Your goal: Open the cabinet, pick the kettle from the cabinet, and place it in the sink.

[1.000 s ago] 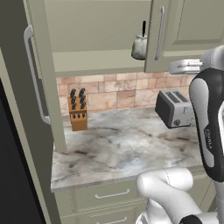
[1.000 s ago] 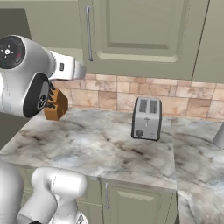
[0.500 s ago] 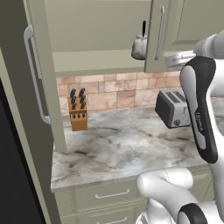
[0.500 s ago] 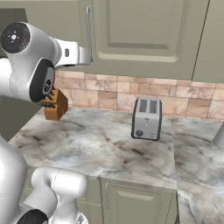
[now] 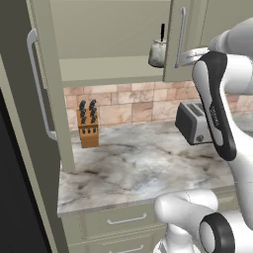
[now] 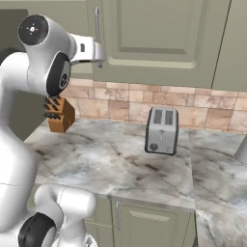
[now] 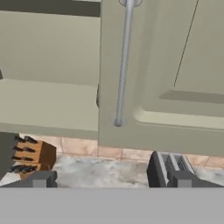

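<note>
My fingers, spread wide and empty, face the cabinet, on whose open shelf the kettle stands: probably light, rigid, slick metal, best gripped by its thin black handle above the counter

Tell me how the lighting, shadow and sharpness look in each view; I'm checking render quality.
Left base view: even light, kettle dim in the shaded cabinet. Right base view: flat light, small soft shadow under the toaster. Hand view: door handle sharp, no glare or blur.
</note>
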{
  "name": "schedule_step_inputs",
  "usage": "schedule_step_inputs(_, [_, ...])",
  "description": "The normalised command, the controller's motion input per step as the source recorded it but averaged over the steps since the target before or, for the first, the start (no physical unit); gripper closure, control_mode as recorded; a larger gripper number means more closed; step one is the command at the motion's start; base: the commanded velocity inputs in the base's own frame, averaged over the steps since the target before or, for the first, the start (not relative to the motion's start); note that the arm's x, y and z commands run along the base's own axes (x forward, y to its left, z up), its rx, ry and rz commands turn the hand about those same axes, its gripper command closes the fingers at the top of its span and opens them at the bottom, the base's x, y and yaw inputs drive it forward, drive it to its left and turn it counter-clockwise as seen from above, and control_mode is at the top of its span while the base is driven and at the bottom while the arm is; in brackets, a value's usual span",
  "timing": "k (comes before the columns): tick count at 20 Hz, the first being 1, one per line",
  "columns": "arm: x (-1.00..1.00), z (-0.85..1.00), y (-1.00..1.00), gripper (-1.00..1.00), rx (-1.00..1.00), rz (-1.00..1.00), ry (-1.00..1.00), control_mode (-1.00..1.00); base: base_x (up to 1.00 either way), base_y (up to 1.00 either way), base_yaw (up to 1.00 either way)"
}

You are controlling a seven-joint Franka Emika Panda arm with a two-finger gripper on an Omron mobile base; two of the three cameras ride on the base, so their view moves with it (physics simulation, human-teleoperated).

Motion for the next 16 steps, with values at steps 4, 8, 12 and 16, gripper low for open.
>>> schedule_step_inputs(4, [0.46,0.06,-0.02,-1.00,0.00,0.00,0.00,-1.00,0.00,0.00,0.00])
schedule_step_inputs(8, [0.48,0.04,0.00,-1.00,0.00,0.00,0.00,-1.00,0.00,0.00,0.00])
schedule_step_inputs(12, [0.50,0.00,0.01,-1.00,0.01,0.00,0.00,-1.00,0.00,0.00,0.00])
schedule_step_inputs(16, [0.50,0.00,0.00,-1.00,0.01,0.00,0.00,-1.00,0.00,0.00,0.00])
